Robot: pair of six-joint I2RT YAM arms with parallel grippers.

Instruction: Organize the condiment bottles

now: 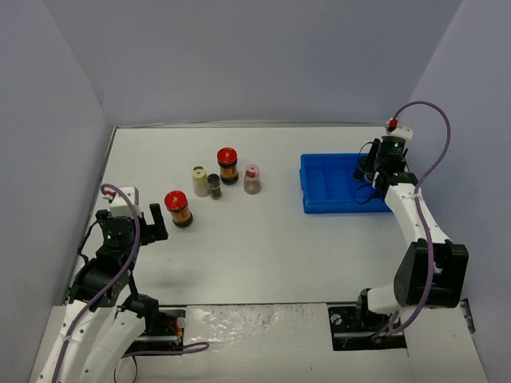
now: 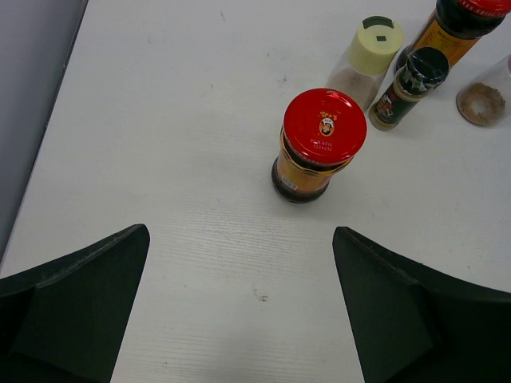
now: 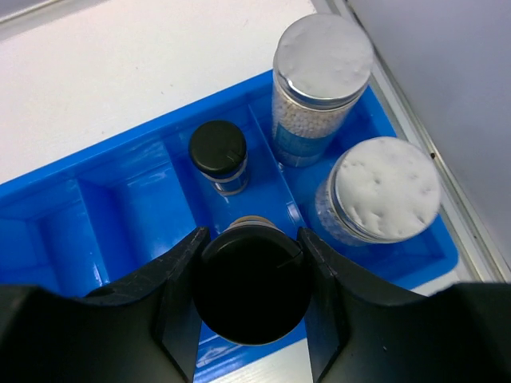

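My right gripper (image 3: 252, 239) is shut on a tiny black-capped jar (image 3: 251, 291), held over the right part of the blue tray (image 3: 120, 207). Another black-capped jar (image 3: 218, 152) and two silver-lidded jars (image 3: 322, 60) (image 3: 386, 187) stand in the tray. On the table, a red-lidded sauce jar (image 2: 323, 128) stands just ahead of my left gripper (image 2: 241, 239), which is open and holds nothing. Behind that jar stand a cream jar (image 2: 375, 40), a small black-capped jar (image 2: 419, 72), a second red-lidded jar (image 1: 227, 164) and a pink-capped jar (image 1: 252, 179).
The blue tray (image 1: 327, 179) sits at the right of the table, close to the right wall. Grey walls enclose the table on the left, back and right. The loose jars cluster left of centre.
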